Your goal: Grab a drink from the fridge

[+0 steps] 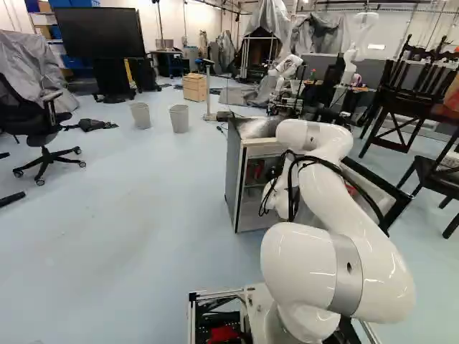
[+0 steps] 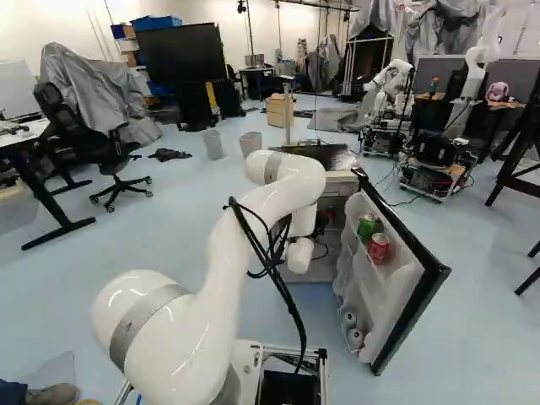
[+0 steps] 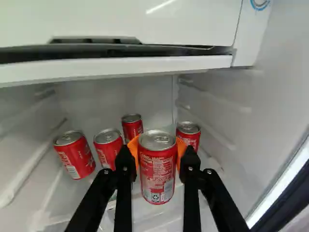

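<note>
My gripper (image 2: 321, 223) reaches into the open fridge (image 1: 232, 175), mostly hidden by the arm in the right base view. In the wrist view the gripper (image 3: 157, 162) is shut on a red drink can (image 3: 158, 169), an orange pad on either side; the can stands upright between the fingers. Several more red cans are around it: one (image 3: 188, 134) beside the held can, one (image 3: 132, 126) farther back, and two (image 3: 108, 147) (image 3: 75, 154) on the other side. Whether the held can touches the shelf I cannot tell.
Above the cans runs a white compartment edge (image 3: 120, 67). The fridge door (image 2: 409, 291) stands open, with a green can (image 2: 368, 226) and a red can (image 2: 380, 248) in its rack. Another robot (image 2: 392, 89) stands farther back; chairs (image 1: 423, 150) are at the right.
</note>
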Controlling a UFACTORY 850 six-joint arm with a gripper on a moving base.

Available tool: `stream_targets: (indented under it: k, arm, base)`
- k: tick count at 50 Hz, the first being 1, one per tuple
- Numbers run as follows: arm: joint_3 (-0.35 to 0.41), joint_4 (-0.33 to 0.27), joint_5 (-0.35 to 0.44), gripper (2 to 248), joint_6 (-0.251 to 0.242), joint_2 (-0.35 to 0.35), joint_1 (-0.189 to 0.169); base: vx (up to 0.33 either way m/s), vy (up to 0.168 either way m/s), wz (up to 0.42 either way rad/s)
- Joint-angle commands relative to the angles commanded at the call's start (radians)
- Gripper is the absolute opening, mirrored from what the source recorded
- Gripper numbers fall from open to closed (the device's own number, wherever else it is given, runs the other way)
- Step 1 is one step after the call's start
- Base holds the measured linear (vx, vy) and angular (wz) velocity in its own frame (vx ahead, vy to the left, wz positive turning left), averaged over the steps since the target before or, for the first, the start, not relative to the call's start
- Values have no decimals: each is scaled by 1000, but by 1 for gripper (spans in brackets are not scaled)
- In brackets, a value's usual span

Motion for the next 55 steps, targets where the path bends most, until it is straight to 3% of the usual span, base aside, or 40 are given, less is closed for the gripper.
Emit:
stream_targets:
  k: [24, 55]
  arm:
    - [230, 0, 0, 97, 0, 166, -7]
    - [496, 0, 0, 97, 0, 371, 12]
  base:
    - [0, 0, 0]
    - [0, 0, 0]
